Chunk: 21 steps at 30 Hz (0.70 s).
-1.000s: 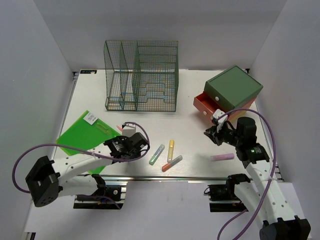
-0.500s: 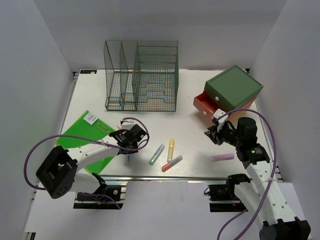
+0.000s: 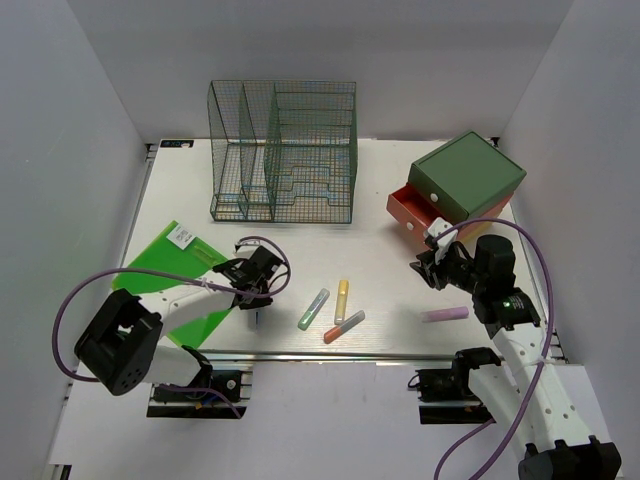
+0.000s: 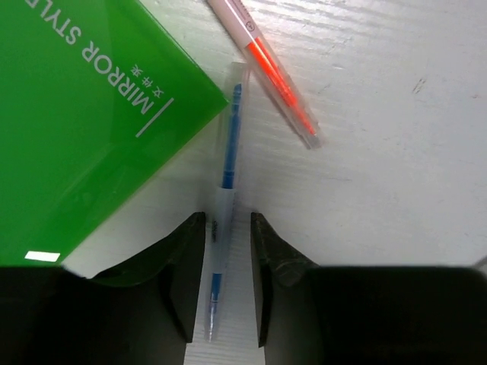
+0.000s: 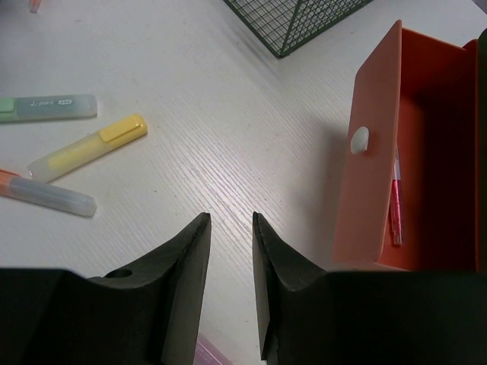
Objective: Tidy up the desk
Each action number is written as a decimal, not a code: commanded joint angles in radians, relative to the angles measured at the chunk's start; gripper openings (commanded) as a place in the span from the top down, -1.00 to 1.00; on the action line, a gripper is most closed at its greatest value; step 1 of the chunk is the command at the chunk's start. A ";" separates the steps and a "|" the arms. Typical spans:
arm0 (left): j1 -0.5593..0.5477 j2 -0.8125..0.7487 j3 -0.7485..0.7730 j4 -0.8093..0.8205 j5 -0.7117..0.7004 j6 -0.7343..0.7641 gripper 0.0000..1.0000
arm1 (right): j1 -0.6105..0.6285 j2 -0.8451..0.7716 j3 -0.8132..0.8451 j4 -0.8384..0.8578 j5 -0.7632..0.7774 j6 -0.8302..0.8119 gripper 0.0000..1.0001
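The white desk carries loose stationery. My left gripper is low at the green folder's right edge. In the left wrist view it is open, its fingers either side of a clear blue pen that lies on the desk beside the folder. An orange pen lies just beyond. My right gripper hovers left of the orange drawer; in the right wrist view it is narrowly open and empty over bare desk.
Green, yellow and orange highlighters lie mid-front. A purple highlighter lies front right. A green wire rack stands at the back. The green-topped drawer box has its drawer open, a red pen inside.
My left arm has swung its elbow to the right, and the gripper has shifted a little back and down over the blue pen. The right arm has not moved.
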 commanded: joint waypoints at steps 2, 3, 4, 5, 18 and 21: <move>0.015 -0.015 -0.033 0.039 0.043 0.004 0.26 | 0.000 -0.012 0.030 0.031 0.006 -0.005 0.31; 0.015 -0.015 -0.037 0.042 0.048 0.004 0.28 | -0.003 -0.014 0.030 0.033 0.004 -0.003 0.32; 0.015 -0.012 -0.041 0.048 0.051 0.004 0.29 | -0.004 -0.015 0.032 0.031 0.006 -0.005 0.32; 0.015 -0.003 -0.048 0.052 0.062 0.004 0.32 | -0.004 -0.015 0.030 0.033 0.006 -0.003 0.32; -0.008 -0.065 -0.102 0.036 0.106 -0.026 0.94 | -0.002 -0.034 0.030 0.033 0.006 -0.005 0.32; -0.008 -0.145 -0.071 0.008 0.148 -0.025 1.00 | 0.000 -0.032 0.030 0.031 0.001 -0.005 0.32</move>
